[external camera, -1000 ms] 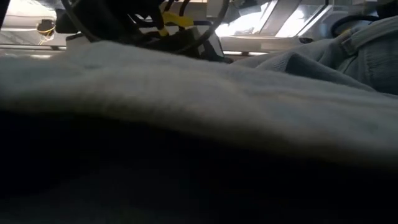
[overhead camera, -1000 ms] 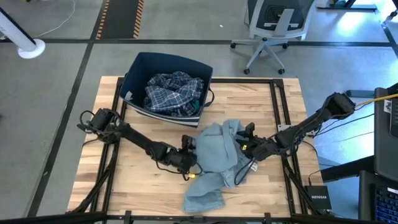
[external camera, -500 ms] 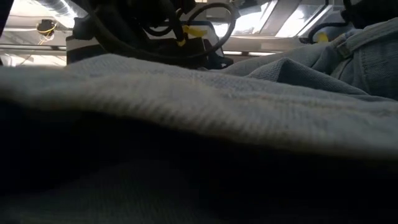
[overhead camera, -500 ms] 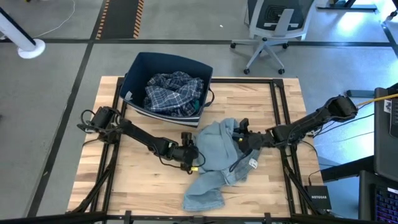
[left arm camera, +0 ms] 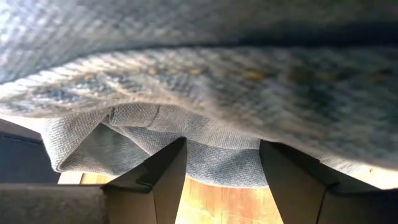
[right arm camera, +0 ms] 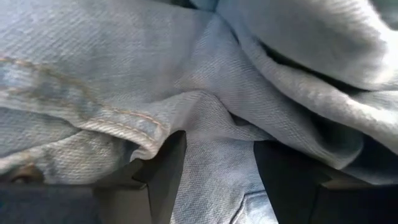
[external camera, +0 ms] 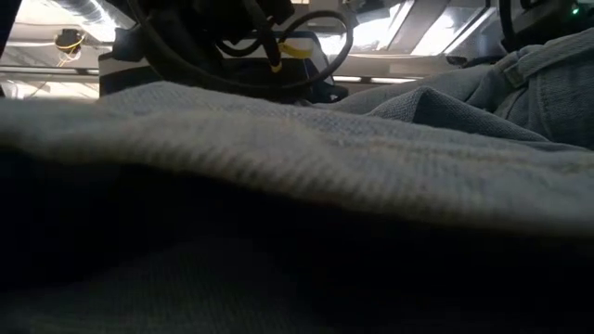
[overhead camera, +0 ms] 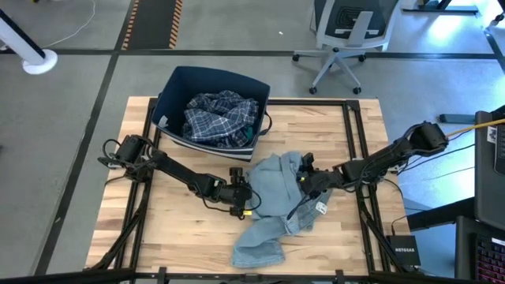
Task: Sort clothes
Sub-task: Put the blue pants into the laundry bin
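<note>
The light-blue denim jeans (overhead camera: 272, 197) lie crumpled in the middle of the wooden table, one leg running toward the near edge (overhead camera: 259, 251). They fill the low view (external camera: 297, 167). My left gripper (overhead camera: 249, 197) is at the jeans' left edge and my right gripper (overhead camera: 302, 180) at their upper right part. Each has denim between its fingers. The blue plaid shirt (overhead camera: 217, 117) lies inside the dark navy bin (overhead camera: 177, 83) at the far left. The other clothes are out of view. My left gripper (left arm camera: 221, 149) has a hanging fold of denim (left arm camera: 205, 134) between its two fingers (left arm camera: 165, 180), at the jeans' left edge. It comes slanting down from the table's left. More denim drapes above the fingers, and the table shows beneath the fold. My right gripper (right arm camera: 217, 140) has a bunched ridge of denim (right arm camera: 211, 124) between its two fingers (right arm camera: 165, 168), beside a stitched seam (right arm camera: 124, 121). It comes slanting down from the table's right. Several layers seem gathered there. The rest of the jeans lies on the table.
Black frame rails (overhead camera: 351, 142) run along the table's right side and far edge. Bare wood (overhead camera: 158, 229) lies at the near left. An office chair (overhead camera: 347, 31) stands beyond the far edge.
My right gripper has barely moved, and the jeans' right part looks much the same. My left gripper has rolled about its own axis and shifted slightly toward the far edge. The leg at the near edge has stayed.
</note>
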You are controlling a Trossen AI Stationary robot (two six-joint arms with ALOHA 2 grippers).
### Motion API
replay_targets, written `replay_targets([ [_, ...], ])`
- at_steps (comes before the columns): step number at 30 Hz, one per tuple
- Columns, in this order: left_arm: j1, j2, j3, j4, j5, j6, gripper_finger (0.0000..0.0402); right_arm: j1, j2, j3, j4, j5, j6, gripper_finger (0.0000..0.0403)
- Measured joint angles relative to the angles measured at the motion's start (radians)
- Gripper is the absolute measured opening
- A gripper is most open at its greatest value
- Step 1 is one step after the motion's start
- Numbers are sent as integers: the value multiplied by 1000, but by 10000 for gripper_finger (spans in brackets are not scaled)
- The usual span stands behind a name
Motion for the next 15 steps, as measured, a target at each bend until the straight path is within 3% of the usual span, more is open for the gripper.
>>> replay_targets([
  [15,1,0,0,9,-2,-76,198,1,9,8,16,24,-1,213],
])
